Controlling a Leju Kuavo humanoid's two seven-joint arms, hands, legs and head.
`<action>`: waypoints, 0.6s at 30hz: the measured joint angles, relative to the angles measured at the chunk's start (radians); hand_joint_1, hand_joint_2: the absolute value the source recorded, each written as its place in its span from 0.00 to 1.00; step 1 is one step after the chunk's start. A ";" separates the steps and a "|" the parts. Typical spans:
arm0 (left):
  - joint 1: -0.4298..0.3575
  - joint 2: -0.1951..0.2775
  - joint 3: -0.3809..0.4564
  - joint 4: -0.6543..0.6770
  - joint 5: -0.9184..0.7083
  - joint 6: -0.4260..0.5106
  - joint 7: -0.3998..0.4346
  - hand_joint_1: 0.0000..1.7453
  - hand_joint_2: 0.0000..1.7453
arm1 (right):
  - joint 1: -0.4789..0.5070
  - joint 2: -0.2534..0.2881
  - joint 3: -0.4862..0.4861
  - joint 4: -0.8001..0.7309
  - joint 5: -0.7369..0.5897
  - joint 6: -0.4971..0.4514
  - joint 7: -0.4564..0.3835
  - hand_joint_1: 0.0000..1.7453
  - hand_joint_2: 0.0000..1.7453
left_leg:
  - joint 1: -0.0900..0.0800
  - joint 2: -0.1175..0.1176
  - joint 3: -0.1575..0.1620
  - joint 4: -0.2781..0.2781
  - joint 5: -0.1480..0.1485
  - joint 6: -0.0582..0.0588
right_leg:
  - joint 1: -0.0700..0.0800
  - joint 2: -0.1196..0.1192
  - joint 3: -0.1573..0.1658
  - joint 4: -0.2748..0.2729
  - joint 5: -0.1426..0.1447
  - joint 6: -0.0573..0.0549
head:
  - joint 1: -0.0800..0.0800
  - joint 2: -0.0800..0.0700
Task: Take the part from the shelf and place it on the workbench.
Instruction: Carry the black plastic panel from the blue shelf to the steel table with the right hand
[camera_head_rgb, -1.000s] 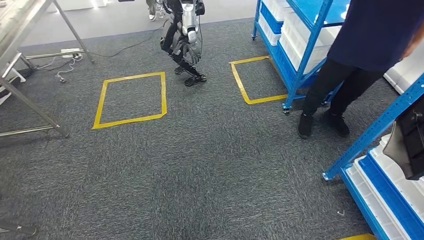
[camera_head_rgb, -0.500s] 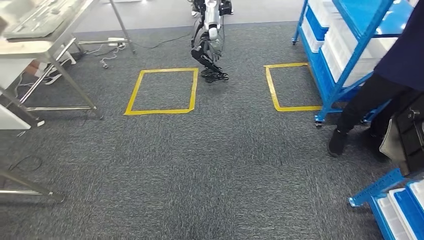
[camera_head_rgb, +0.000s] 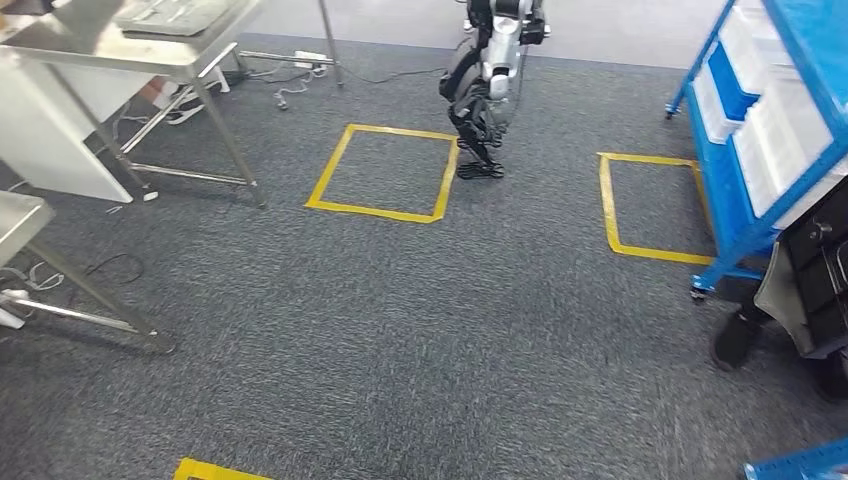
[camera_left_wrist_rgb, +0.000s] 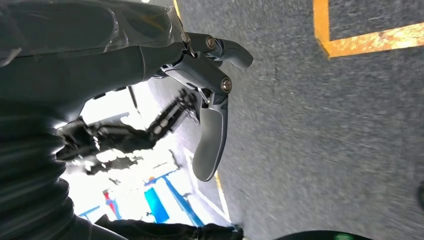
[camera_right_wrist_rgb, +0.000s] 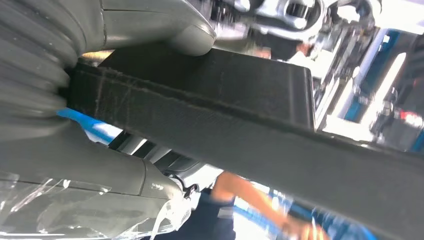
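Black flat rigid part (camera_right_wrist_rgb: 210, 105) was clamped in the right hand (camera_right_wrist_rgb: 75, 90), carried at the robot's right side near the blue metal shelf (camera_head_rgb: 745, 150). Left hand (camera_left_wrist_rgb: 200, 90) hung with fingers apart, holding nothing. Step judged: carrying. Next move called for walking across grey carpet (camera_head_rgb: 400, 320) to the steel workbench (camera_head_rgb: 150, 50), then setting the part down.

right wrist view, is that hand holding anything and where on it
Yes: the right hand grips a black part at its end, thumb over the top face. The left hand holds nothing.
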 joint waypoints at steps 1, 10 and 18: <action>0.000 -0.001 0.000 0.000 0.001 0.000 0.000 0.00 1.00 | 0.002 0.000 0.000 0.000 0.000 0.000 0.000 1.00 1.00 | 0.001 -0.016 0.004 0.001 -0.003 -0.001 | -0.001 0.001 -0.012 0.006 0.014 0.002 | 0.000 0.000; 0.007 -0.004 0.000 0.001 0.002 -0.002 0.003 0.00 1.00 | 0.013 0.003 0.000 -0.001 -0.001 0.000 -0.003 1.00 1.00 | 0.013 -0.091 0.003 0.039 -0.048 -0.036 | -0.012 0.030 0.125 -0.305 0.172 -0.018 | 0.000 0.000; 0.007 -0.006 0.000 0.001 0.006 -0.001 -0.002 0.00 1.00 | 0.026 0.004 -0.001 -0.002 -0.001 -0.004 -0.012 1.00 1.00 | 0.010 0.019 -0.127 0.265 -0.128 -0.033 | 0.005 -0.061 0.141 -0.316 0.164 -0.037 | 0.000 0.000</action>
